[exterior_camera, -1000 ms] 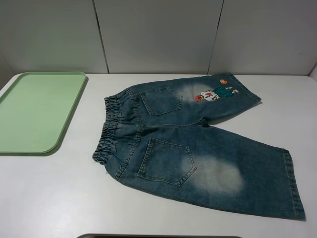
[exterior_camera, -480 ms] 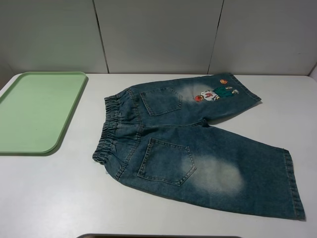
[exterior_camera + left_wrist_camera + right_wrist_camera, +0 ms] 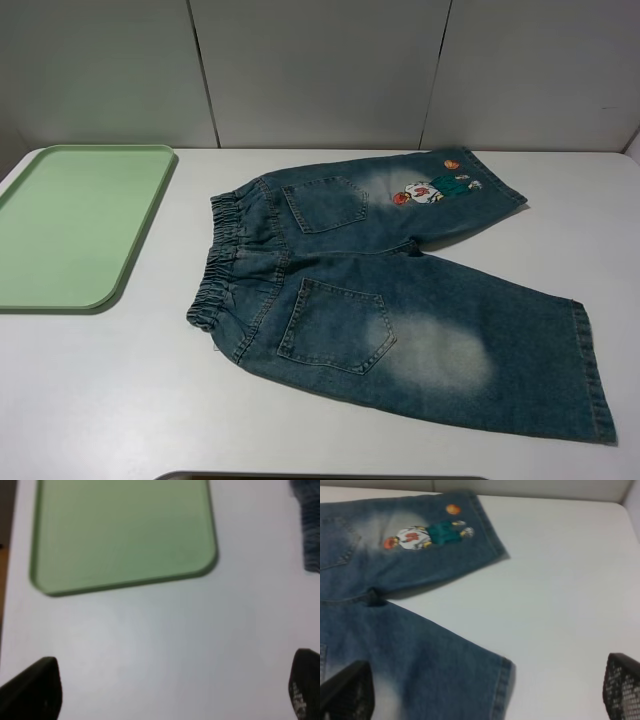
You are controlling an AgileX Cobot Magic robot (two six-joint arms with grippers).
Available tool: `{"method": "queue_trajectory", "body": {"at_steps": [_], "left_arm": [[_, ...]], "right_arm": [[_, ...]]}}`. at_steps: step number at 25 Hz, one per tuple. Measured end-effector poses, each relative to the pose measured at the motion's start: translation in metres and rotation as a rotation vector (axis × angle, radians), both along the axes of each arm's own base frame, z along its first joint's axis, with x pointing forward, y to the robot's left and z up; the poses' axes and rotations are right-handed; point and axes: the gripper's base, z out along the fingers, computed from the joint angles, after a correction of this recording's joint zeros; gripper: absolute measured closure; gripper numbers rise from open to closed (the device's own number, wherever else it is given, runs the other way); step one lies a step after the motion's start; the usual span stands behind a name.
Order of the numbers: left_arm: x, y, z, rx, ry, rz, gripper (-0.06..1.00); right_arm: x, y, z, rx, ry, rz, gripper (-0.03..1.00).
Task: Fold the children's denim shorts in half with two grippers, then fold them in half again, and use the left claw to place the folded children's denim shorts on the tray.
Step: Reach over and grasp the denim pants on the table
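Blue washed-denim children's shorts (image 3: 400,300) lie unfolded on the white table (image 3: 100,400), apart from the pale green rectangular plastic tray (image 3: 80,220); black left gripper (image 3: 175,690) and black right gripper (image 3: 485,695) both spread wide, gripping nothing.

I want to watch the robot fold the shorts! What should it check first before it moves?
1. The denim shorts lie flat, both legs spread: ok.
2. The tray has nothing on it: ok.
3. The left gripper is open, holding nothing: ok.
4. The right gripper is open, holding nothing: ok.
5. The left gripper is over the shorts: not ok, it is over bare table beside the tray.
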Motion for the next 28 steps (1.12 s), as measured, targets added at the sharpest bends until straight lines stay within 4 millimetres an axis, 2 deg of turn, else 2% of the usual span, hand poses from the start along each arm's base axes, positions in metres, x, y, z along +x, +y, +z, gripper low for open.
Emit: {"method": "queue_trajectory", "body": {"at_steps": [3,6,9,12,16,19,23,28], "left_arm": [[0.025,-0.009,0.008,0.017,0.059,-0.116,0.05],[0.048,-0.023,0.007,0.064,0.124,-0.249,0.05],[0.067,-0.043,-0.004,0.148,0.207,-0.4,0.05],[0.085,-0.065,-0.019,0.219,0.291,-0.535,0.05],[0.104,-0.095,-0.046,0.297,0.403,-0.677,0.05],[0.113,-0.115,-0.067,0.358,0.483,-0.777,0.05],[0.121,-0.139,-0.097,0.431,0.564,-0.921,0.05],[0.132,-0.158,-0.132,0.404,0.64,-0.992,0.05]], "right_arm": [[0.036,0.008,0.01,-0.032,0.055,0.098,0.27],[0.068,0.028,0.005,-0.103,0.148,0.255,0.27],[0.094,0.056,-0.011,-0.206,0.25,0.416,0.27],[0.107,0.087,-0.032,-0.299,0.342,0.567,0.27],[0.111,0.123,-0.058,-0.375,0.44,0.721,0.27],[0.112,0.138,-0.072,-0.418,0.485,0.79,0.27],[0.108,0.135,-0.095,-0.489,0.521,0.86,0.27],[0.091,0.122,-0.136,-0.58,0.594,0.958,0.27]]}}
